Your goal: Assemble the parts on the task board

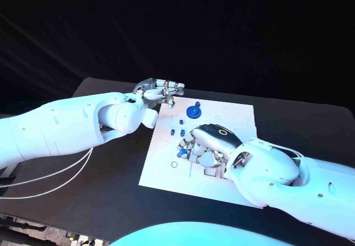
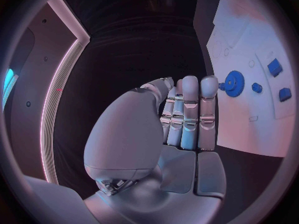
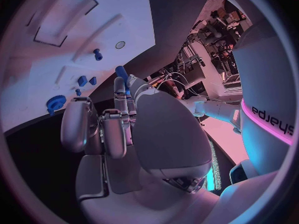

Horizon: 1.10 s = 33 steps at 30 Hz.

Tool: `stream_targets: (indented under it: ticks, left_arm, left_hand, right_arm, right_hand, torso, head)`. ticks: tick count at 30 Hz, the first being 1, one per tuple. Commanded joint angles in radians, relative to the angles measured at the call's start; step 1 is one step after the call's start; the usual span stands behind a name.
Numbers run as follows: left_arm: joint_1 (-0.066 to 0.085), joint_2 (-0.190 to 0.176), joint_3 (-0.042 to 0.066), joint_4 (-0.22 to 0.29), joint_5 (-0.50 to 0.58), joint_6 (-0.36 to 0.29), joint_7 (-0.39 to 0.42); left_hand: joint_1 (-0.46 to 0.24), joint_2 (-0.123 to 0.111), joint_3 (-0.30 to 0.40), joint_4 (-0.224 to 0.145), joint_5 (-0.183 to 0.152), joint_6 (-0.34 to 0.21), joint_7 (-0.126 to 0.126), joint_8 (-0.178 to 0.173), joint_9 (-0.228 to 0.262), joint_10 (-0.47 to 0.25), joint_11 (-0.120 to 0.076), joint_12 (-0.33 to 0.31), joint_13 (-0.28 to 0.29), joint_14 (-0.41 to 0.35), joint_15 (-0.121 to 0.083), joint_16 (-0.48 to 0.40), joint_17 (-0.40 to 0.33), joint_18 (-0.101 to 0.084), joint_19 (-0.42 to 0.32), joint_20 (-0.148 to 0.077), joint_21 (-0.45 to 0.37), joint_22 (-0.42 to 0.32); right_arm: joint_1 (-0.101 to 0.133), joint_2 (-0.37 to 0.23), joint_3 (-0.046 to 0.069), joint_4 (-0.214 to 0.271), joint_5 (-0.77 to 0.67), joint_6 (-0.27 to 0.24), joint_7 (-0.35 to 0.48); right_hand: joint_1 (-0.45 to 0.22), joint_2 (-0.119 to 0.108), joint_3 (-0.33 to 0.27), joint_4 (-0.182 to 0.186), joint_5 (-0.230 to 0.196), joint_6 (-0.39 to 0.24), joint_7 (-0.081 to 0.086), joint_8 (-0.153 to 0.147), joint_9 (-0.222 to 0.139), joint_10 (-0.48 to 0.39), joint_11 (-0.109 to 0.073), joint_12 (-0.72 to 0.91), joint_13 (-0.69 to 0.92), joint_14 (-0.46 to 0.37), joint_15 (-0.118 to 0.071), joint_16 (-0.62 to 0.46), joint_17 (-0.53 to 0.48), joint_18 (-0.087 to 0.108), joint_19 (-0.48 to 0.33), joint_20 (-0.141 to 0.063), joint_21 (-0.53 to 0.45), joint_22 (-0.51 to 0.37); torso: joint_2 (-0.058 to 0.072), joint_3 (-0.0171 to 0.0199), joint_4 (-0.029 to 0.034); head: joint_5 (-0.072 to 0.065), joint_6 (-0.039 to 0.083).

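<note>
So the whole thing hinges on the right hand [image 1: 201,147], which sits over the middle of the white board [image 1: 229,115] and looks to be pinching a small blue peg [image 3: 121,74] at its fingertips, the other fingers curled loosely beside it. The peg's long axis runs roughly along the fingers, so it probably has to be tipped upright before it goes into a hole. The open ring-shaped hole [image 1: 174,164] lies just to the left of that hand, toward the board's near left edge. The blue gear [image 1: 194,110] stands farther back, with a couple of small blue blocks [image 1: 177,132] between it and the hand. The left hand [image 1: 159,92] hangs off the board's far left corner over the desk, fingers straight and pressed together, holding nothing.
</note>
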Motion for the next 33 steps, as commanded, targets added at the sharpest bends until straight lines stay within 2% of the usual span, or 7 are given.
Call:
stream_targets:
  ticks: [1,6,10,13,24,33]
  left_arm:
    - [0.000,0.005,0.000,0.001,0.002,0.019,0.002]
    - [0.000,0.008,0.000,0.002,0.002,0.020,0.001]
    - [0.000,0.008,0.000,0.001,0.002,0.020,0.000]
    - [0.000,0.009,0.000,0.002,0.002,0.021,0.000]
    - [0.000,0.010,0.000,-0.001,0.002,0.023,-0.001]
    - [0.000,0.010,0.000,-0.001,0.002,0.024,-0.001]
  left_hand:
    - [0.002,0.007,-0.001,-0.005,0.000,0.001,0.001,-0.001,-0.001,-0.004,0.000,0.004,0.000,-0.004,0.000,-0.005,-0.002,0.019,-0.001,0.002,-0.006,-0.001]
    - [0.001,0.008,-0.001,-0.005,0.000,0.001,0.001,-0.001,-0.002,-0.004,0.001,0.005,0.000,-0.004,0.000,-0.005,-0.002,0.019,-0.001,0.002,-0.006,-0.001]
    - [0.001,0.008,-0.001,-0.005,0.000,0.001,0.001,-0.001,-0.002,-0.004,0.001,0.005,0.000,-0.004,0.000,-0.005,-0.002,0.019,-0.001,0.002,-0.006,-0.001]
    - [0.001,0.008,-0.001,-0.005,0.000,0.001,0.001,-0.001,-0.002,-0.004,0.001,0.005,0.000,-0.004,0.000,-0.005,-0.002,0.019,-0.001,0.002,-0.006,-0.001]
    - [0.000,0.009,0.000,-0.004,0.000,0.001,0.001,-0.001,-0.002,-0.005,0.001,0.005,0.000,-0.003,0.001,-0.005,-0.002,0.019,-0.001,0.002,-0.007,-0.001]
    - [0.000,0.009,0.000,-0.004,0.000,0.001,0.001,-0.001,-0.002,-0.005,0.001,0.005,0.000,-0.003,0.001,-0.005,-0.002,0.019,-0.001,0.002,-0.007,-0.001]
  right_arm:
    - [-0.020,0.024,-0.002,-0.025,0.007,-0.005,0.037]
    - [-0.047,0.055,-0.007,-0.064,0.009,-0.001,0.045]
    - [-0.059,0.071,-0.010,-0.089,0.008,0.001,0.047]
    - [-0.065,0.078,-0.011,-0.103,0.008,0.000,0.041]
    - [-0.073,0.084,-0.012,-0.122,0.004,0.015,0.025]
    - [-0.074,0.088,-0.013,-0.129,-0.010,0.049,0.010]
  right_hand:
    - [0.002,-0.009,0.006,0.002,0.003,0.014,0.000,0.005,0.012,0.005,0.002,-0.005,-0.001,0.060,-0.006,0.003,0.046,-0.015,0.000,-0.003,-0.004,0.116]
    - [0.002,-0.010,0.008,0.001,0.003,0.013,0.001,0.004,0.012,0.005,0.002,-0.007,-0.001,0.060,-0.006,0.003,0.046,-0.014,-0.001,-0.003,-0.005,0.116]
    - [0.002,-0.010,0.010,0.000,0.004,0.013,0.001,0.003,0.012,0.005,0.002,-0.008,-0.001,0.060,-0.006,0.003,0.046,-0.014,-0.001,-0.003,-0.006,0.116]
    - [0.002,-0.011,0.011,-0.001,0.004,0.013,0.001,0.003,0.012,0.005,0.002,-0.009,-0.001,0.060,-0.005,0.004,0.046,-0.014,-0.001,-0.003,-0.008,0.115]
    - [-0.002,-0.015,0.013,-0.002,0.004,0.013,0.002,0.002,0.012,0.006,0.003,-0.010,-0.001,0.060,-0.005,0.003,0.045,-0.014,-0.001,-0.003,-0.006,0.116]
    - [-0.006,-0.017,0.014,-0.002,0.004,0.013,0.003,0.002,0.012,0.006,0.004,-0.012,-0.001,0.060,-0.004,0.003,0.045,-0.014,-0.001,-0.003,-0.007,0.116]
  torso:
    - [0.000,-0.0004,-0.0001]
    - [0.001,-0.0001,0.0016]
    - [0.001,0.0006,-0.0002]
    - [0.000,0.0004,0.0009]
    - [0.000,-0.0007,0.0015]
    - [0.000,-0.0005,0.0006]
  head:
    - [0.009,-0.005]
    - [0.011,-0.008]
    - [0.015,-0.010]
    - [0.017,-0.013]
    - [0.022,-0.018]
    - [0.024,-0.020]
